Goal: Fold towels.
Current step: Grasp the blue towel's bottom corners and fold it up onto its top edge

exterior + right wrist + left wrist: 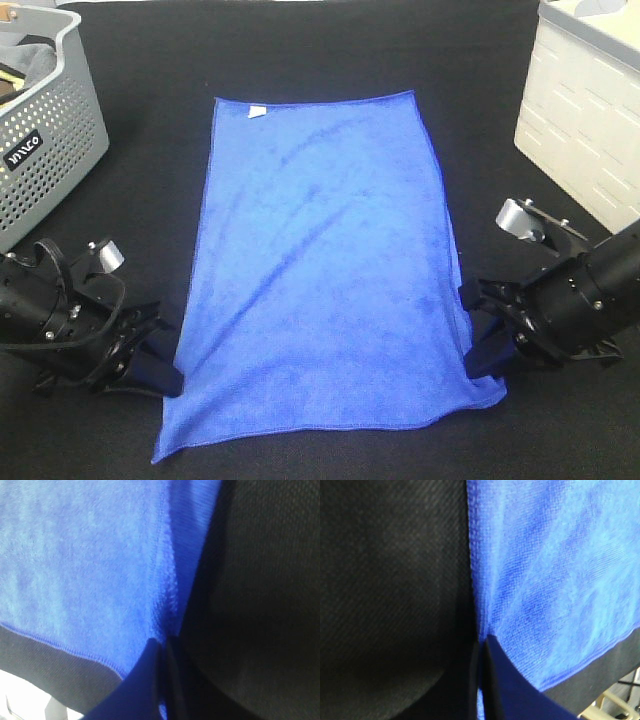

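Observation:
A royal-blue towel lies flat and spread lengthwise on the black table, with a small white tag at its far left corner. My left gripper sits low at the towel's left edge near the front and is shut on that edge; the left wrist view shows the fingers pinched on the blue cloth. My right gripper is at the right edge near the front, also shut on the edge; the right wrist view shows its fingers closed on the cloth.
A grey perforated basket holding a grey cloth stands at the back left. A white crate stands at the back right. The black table cover surrounds the towel.

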Motion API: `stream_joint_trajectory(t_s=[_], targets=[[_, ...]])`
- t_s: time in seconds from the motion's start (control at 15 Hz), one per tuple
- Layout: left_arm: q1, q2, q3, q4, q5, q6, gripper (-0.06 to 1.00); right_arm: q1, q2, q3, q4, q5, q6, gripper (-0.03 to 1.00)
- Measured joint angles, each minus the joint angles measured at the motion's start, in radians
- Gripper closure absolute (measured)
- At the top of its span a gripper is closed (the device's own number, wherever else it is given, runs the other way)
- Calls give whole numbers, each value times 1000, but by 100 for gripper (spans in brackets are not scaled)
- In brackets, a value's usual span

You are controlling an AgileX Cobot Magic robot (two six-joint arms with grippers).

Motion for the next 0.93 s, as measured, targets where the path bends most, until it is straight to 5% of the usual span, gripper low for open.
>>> stream_joint_trajectory(t_s=[0.2, 0.33, 0.4, 0.53, 0.93], targets=[[0, -85, 0, 125, 3, -90, 94, 0, -63, 46, -9, 4, 19, 97], [0, -150, 0, 281, 29, -218, 94, 0, -84, 81, -33, 10, 28, 97], [0, -193, 1, 433, 56, -326, 94, 0, -96, 105, -55, 19, 48, 97], [0, -253, 13, 553, 83, -427, 94, 0, -99, 129, -69, 29, 65, 97], [0, -367, 146, 588, 103, -478, 94, 0, -111, 218, -80, 60, 75, 97]])
